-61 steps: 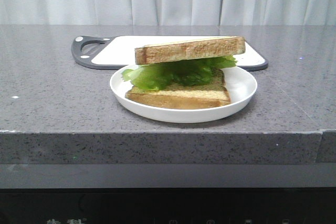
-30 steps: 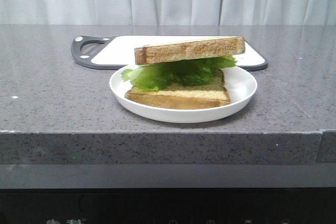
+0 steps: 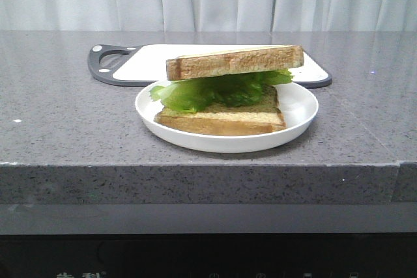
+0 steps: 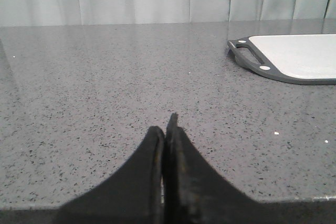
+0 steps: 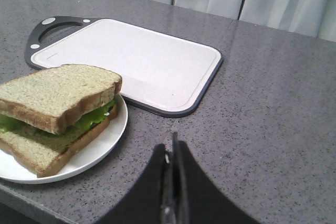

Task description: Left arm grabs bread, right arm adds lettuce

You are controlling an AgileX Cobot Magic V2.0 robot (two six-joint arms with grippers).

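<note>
A white plate [image 3: 300, 118] holds a stacked sandwich: a bottom bread slice [image 3: 221, 120], the green ruffled lettuce [image 3: 215, 90] on it, and a top bread slice [image 3: 234, 61] resting on the lettuce. The right wrist view shows the same stack: top slice [image 5: 52, 94], lettuce [image 5: 92, 118], plate [image 5: 105, 145]. My left gripper [image 4: 166, 127] is shut and empty over bare counter, away from the plate. My right gripper [image 5: 170, 150] is shut and empty, just beside the plate. Neither gripper shows in the front view.
A white cutting board with a dark grey rim and handle [image 3: 107, 63] lies behind the plate; it also shows in the left wrist view [image 4: 294, 56] and the right wrist view [image 5: 136, 61]. The counter's front edge [image 3: 195, 167] runs just before the plate. Curtains hang behind.
</note>
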